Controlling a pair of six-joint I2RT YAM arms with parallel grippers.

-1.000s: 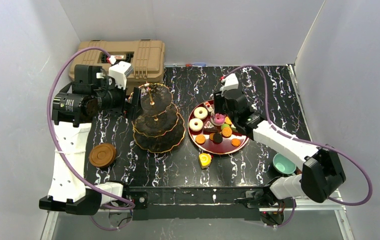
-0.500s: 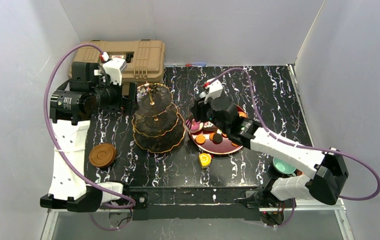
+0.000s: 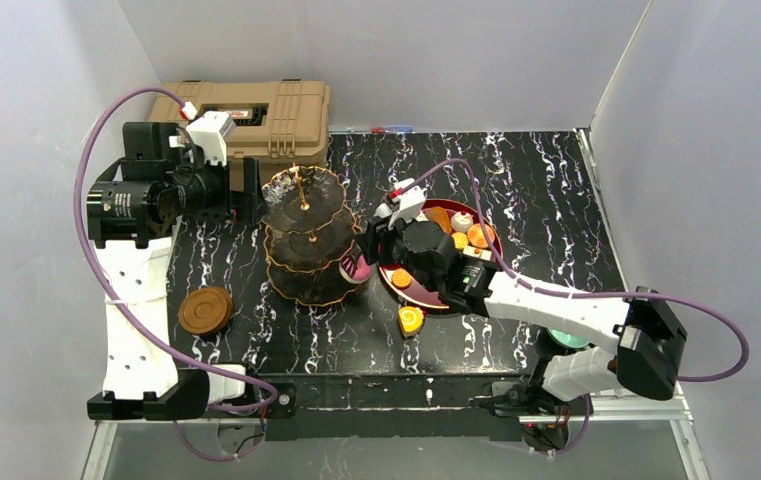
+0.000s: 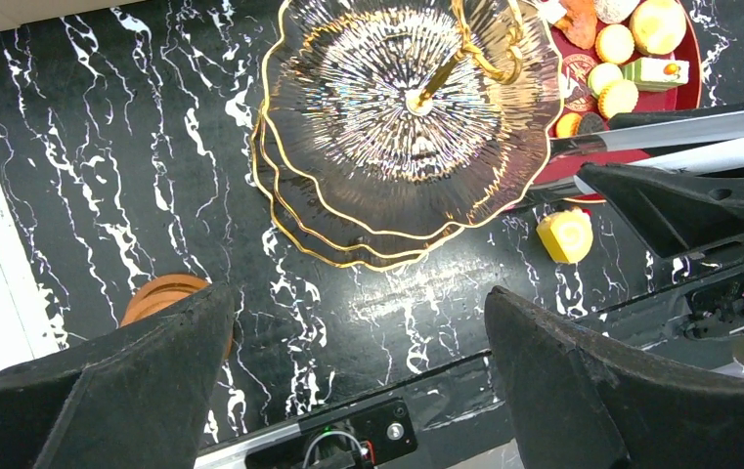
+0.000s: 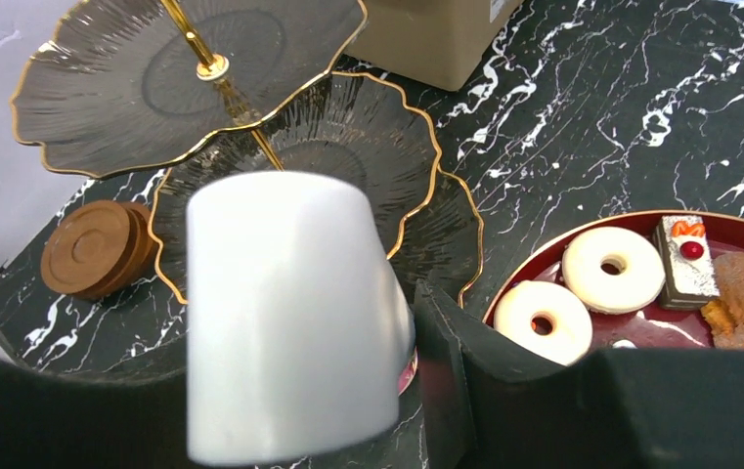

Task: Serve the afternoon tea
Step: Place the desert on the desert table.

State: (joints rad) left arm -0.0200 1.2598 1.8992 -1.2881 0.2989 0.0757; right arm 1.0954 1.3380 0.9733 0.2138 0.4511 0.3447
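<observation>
Right gripper [image 3: 364,258] half-closed on silver tongs holding a pink sweet [image 5: 289,293], just right of the stand [image 3: 301,240]. Left gripper [image 4: 358,298] wide open and empty, far left. All tiers bare. Other sweets [image 3: 476,235] on red plate [image 3: 441,303], saucers [image 3: 205,310] stacked near left. Barely started.

Tiered stand [image 3: 304,245]: one, with three tiers.
Red plate [image 5: 529,269]: one.
White ring donuts [image 5: 612,269] on the plate: two.
Other sweets on the plate: partly hidden, no sure count.
Yellow roll cake [image 3: 411,320] on the table [image 3: 556,190]: one.
Brown saucers [image 3: 205,310]: one stack, number within not discernible.
Tongs: one pair.
Teal cup [image 3: 562,341]: one.
Tan case [image 3: 256,110]: one.
</observation>
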